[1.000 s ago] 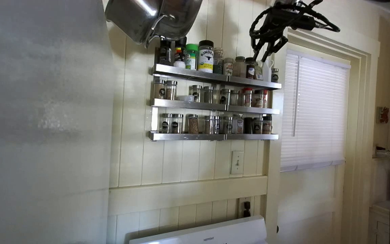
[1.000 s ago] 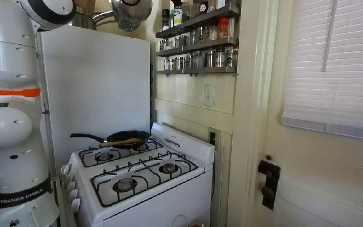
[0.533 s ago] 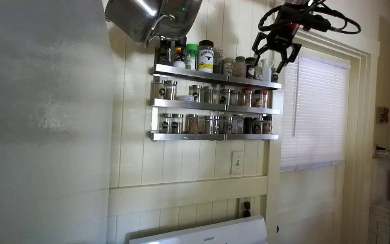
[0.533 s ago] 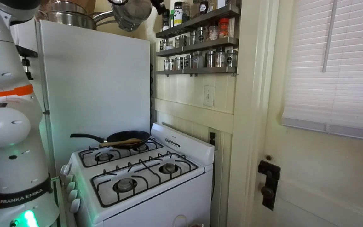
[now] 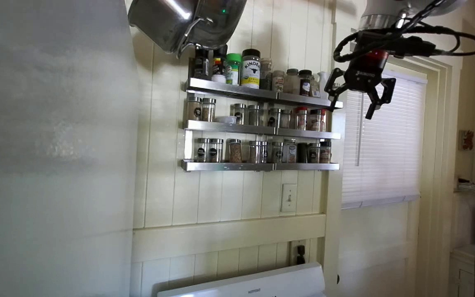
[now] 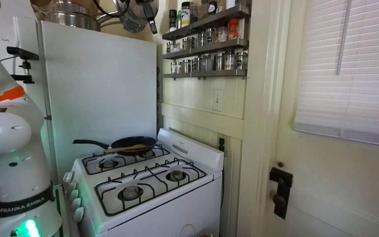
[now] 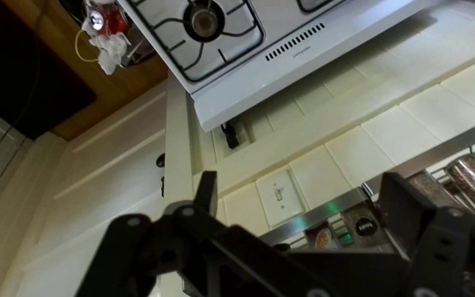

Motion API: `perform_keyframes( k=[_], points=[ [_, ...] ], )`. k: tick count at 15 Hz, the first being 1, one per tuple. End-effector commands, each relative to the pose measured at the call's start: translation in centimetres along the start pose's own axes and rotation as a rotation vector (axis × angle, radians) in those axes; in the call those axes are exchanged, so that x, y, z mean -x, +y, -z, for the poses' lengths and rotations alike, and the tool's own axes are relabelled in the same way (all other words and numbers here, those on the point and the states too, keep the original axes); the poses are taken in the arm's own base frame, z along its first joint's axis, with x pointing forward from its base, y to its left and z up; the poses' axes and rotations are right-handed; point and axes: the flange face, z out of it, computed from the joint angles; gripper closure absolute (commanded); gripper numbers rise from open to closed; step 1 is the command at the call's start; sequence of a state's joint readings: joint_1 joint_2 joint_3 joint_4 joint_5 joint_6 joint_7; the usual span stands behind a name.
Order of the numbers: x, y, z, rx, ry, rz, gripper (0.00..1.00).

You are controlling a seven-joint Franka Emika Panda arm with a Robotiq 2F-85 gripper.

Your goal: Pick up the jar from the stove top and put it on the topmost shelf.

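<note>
My gripper (image 5: 351, 109) hangs in front of the right end of the topmost shelf (image 5: 233, 87) in an exterior view. Its fingers are spread wide, and nothing is between them. In the wrist view the gripper (image 7: 299, 181) also shows apart jaws, with a lower rack tier and its jars behind. Several jars stand along the topmost shelf, among them a small one (image 5: 314, 88) near its right end. Which is the task's jar cannot be told. The stove top (image 6: 120, 171) carries no visible jar. Both dark fingers show in that exterior view.
A black frying pan (image 6: 133, 141) with a wooden utensil sits on a rear burner. A large steel pot (image 5: 188, 24) juts out left of the rack. The refrigerator (image 6: 100, 89) flanks the stove. A door with a blind (image 5: 382, 148) lies to the right.
The jaws have opened wide. My gripper has drawn away from the jars at the topmost shelf's right end, moving rightward, lower and larger in that view. The shelf's jars look unmoved.
</note>
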State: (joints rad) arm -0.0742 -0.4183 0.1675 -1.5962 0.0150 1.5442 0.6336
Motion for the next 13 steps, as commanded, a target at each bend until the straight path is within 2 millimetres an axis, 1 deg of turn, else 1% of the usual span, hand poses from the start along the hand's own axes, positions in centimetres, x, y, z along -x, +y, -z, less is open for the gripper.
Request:
perform_keyframes(
  k=[1, 2, 5, 6, 7, 9, 10, 11, 12, 13],
  points=[
    [2.9, 1.6, -3.1, -0.023, 0.031, -0.066, 0.0],
    [3.1, 1.9, -4.0, -0.038, 0.053, -0.12, 0.0],
    [3.6, 3.1, -6.9, -0.051, 0.151, -0.154, 0.0],
    [3.9, 3.6, -8.1, -0.048, 0.175, -0.129, 0.0],
    [4.0, 4.3, -9.6, -0.056, 0.187, -0.102, 0.0],
    [4.9, 6.3, -13.5, -0.05, 0.12, -0.021, 0.0],
    [3.2, 4.0, -10.7, -0.039, 0.129, -0.068, 0.0],
    [3.5, 4.9, -12.3, -0.031, 0.118, -0.049, 0.0],
    [3.7, 5.5, -13.3, -0.027, 0.11, -0.041, 0.0],
    [3.8, 5.8, -13.8, -0.026, 0.106, -0.037, 0.0]
  ],
)
